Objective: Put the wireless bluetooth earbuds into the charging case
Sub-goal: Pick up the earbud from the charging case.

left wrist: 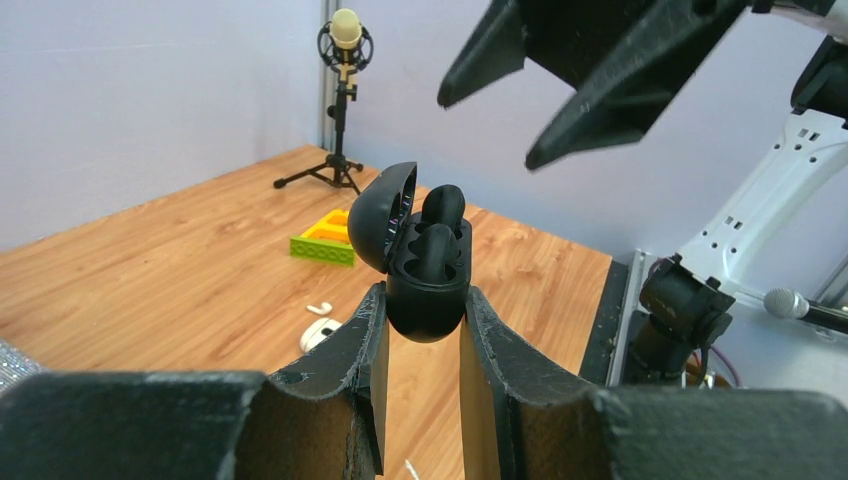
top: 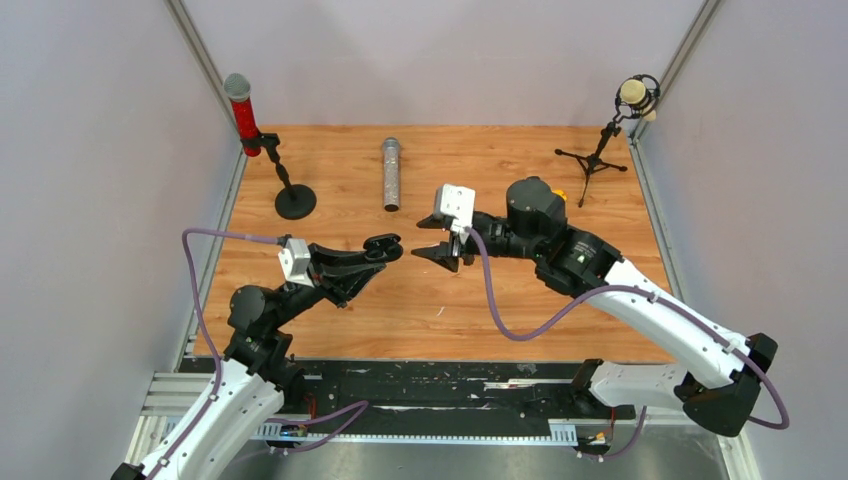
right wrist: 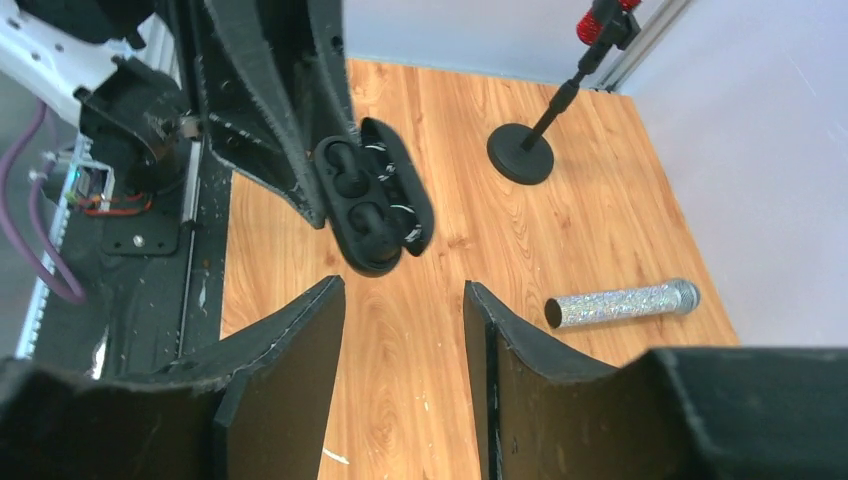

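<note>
My left gripper (left wrist: 425,298) is shut on the base of a black charging case (left wrist: 428,300), held above the table with its lid (left wrist: 378,215) open. Two rounded black earbuds sit in its wells: one (left wrist: 443,205) stands a little proud, the other (left wrist: 432,248) lies lower. The right wrist view looks into the same case (right wrist: 375,205). My right gripper (right wrist: 405,292) hovers just in front of it, open with nothing between its fingers. In the top view, both grippers meet mid-table, left (top: 388,247), right (top: 438,256). A white earbud (left wrist: 320,309) lies on the wood.
A white rounded case (left wrist: 318,334) lies by the white earbud, near a green and yellow block (left wrist: 325,246). A glittery silver microphone (top: 391,175) lies at the back. A red microphone on a stand (top: 241,108) and a beige one on a tripod (top: 634,94) occupy the far corners.
</note>
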`<state>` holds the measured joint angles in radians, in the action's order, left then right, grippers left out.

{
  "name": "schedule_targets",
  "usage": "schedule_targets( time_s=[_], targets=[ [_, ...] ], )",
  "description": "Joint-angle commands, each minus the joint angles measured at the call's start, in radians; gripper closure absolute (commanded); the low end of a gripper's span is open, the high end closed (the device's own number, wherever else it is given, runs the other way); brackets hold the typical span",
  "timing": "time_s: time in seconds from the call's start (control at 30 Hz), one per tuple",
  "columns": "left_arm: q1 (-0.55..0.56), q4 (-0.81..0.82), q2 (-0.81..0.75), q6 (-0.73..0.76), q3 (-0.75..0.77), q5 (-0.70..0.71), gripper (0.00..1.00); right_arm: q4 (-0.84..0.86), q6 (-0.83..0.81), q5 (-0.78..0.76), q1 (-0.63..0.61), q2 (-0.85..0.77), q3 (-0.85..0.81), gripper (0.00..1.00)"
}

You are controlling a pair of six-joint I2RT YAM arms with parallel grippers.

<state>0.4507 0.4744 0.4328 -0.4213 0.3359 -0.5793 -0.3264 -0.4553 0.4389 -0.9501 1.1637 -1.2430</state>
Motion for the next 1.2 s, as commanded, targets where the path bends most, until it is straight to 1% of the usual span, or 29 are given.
schedule_targets(
  time_s=[0.0,0.1,0.23,0.4,0.57,0.67,0.73,0.8,0.87,0.97,1.17],
  targets=[
    [-0.004,0.045,-0.005,0.024,0.016,-0.012,1.0,-0.023,0.18,0.096,0.037,0.014,-0.09,0.51],
    [-0.004,0.056,-0.003,0.024,0.012,-0.017,1.0,-0.074,0.208,0.099,0.039,0.067,-0.146,0.51],
    [-0.004,0.065,-0.003,0.024,0.009,-0.019,1.0,-0.103,0.207,0.099,0.053,0.11,-0.179,0.55],
    [-0.003,0.066,-0.008,0.023,0.007,-0.019,1.0,-0.112,0.211,0.187,0.083,0.134,-0.203,0.59],
    [-0.004,0.062,-0.01,0.025,0.009,-0.019,1.0,-0.116,0.2,0.241,0.086,0.135,-0.204,0.6],
    [-0.004,0.062,-0.008,0.025,0.008,-0.017,1.0,-0.118,0.184,0.266,0.086,0.124,-0.2,0.64],
    [-0.003,0.06,-0.009,0.024,0.008,-0.017,1.0,-0.118,0.169,0.272,0.086,0.11,-0.185,0.65],
    [-0.003,0.059,-0.009,0.025,0.008,-0.016,1.0,-0.115,0.147,0.317,0.086,0.093,-0.168,0.64],
    [-0.003,0.059,-0.009,0.027,0.008,-0.016,1.0,-0.095,0.156,0.331,0.086,0.091,-0.164,0.64],
    [-0.004,0.062,-0.007,0.025,0.006,-0.019,1.0,-0.086,0.152,0.309,0.086,0.115,-0.187,0.64],
    [-0.004,0.057,-0.007,0.027,0.008,-0.019,1.0,-0.091,0.109,0.34,0.086,0.162,-0.213,0.65]
  ],
)
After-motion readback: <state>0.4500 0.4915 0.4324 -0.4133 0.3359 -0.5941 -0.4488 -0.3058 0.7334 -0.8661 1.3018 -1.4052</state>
